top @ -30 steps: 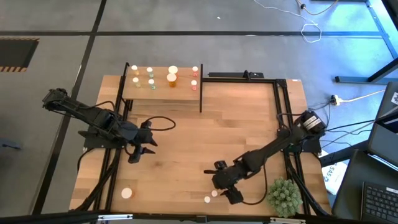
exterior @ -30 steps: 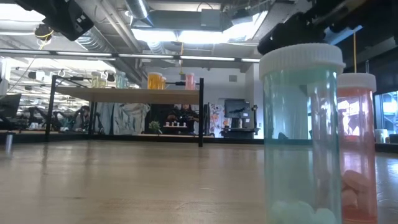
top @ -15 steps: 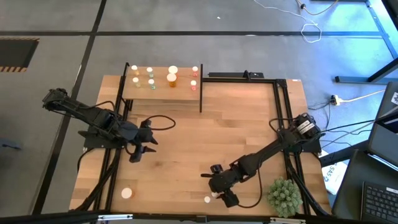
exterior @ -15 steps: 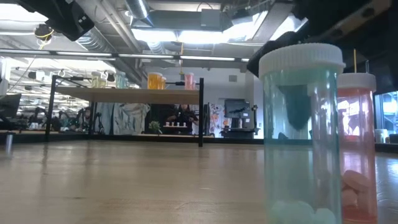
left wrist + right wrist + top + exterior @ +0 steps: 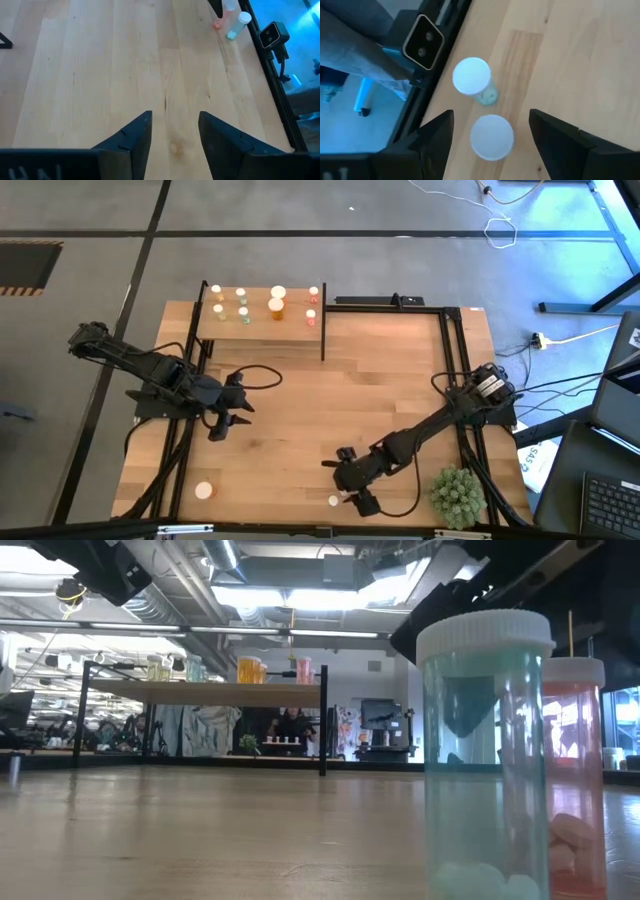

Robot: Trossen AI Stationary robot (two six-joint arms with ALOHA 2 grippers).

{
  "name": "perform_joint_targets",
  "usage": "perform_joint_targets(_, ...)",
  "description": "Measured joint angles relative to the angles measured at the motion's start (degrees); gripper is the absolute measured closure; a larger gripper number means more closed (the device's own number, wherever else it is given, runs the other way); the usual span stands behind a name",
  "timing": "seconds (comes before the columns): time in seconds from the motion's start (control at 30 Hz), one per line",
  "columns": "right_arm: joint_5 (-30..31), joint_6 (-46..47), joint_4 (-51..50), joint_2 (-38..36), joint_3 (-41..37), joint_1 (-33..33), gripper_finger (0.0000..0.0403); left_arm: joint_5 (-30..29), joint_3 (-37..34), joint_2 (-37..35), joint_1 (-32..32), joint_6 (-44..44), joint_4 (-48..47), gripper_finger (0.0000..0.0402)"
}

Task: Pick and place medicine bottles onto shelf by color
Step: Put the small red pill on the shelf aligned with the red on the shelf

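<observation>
Two medicine bottles with white caps stand upright close together near the table's near edge: a pale green one and a reddish one. My right gripper is open just above them, a finger on either side of the reddish bottle's cap, touching nothing. An orange bottle stands at the near left. The shelf at the far side carries several bottles. My left gripper hangs open and empty over the table's left half.
A spiky green plant ball sits at the near right corner, close to my right arm. A small camera stands on the black frame at the near edge beside the two bottles. Bare wood lies between shelf and grippers.
My right gripper has come down and a little toward the table's left, over the two bottles at the near edge, staying open. In the low view one dark finger now shows behind the green bottle. The bottles have not moved.
</observation>
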Motion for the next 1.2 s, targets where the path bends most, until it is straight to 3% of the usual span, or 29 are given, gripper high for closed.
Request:
perform_joint_targets(0.2,1.5,0.0,-0.7,0.0,0.0,0.0,0.0143,0.0,0.0,0.0,0.0,0.0,0.0,0.0246)
perform_joint_targets(0.67,3.1,0.1,-0.8,0.0,0.0,2.4,0.0206,0.0,0.0,0.0,0.0,-0.1,0.0,0.0246)
perform_joint_targets(1.2,4.1,0.1,-0.8,0.0,0.0,2.4,0.0236,0.0,0.0,0.0,0.0,-1.1,0.0,0.0246)
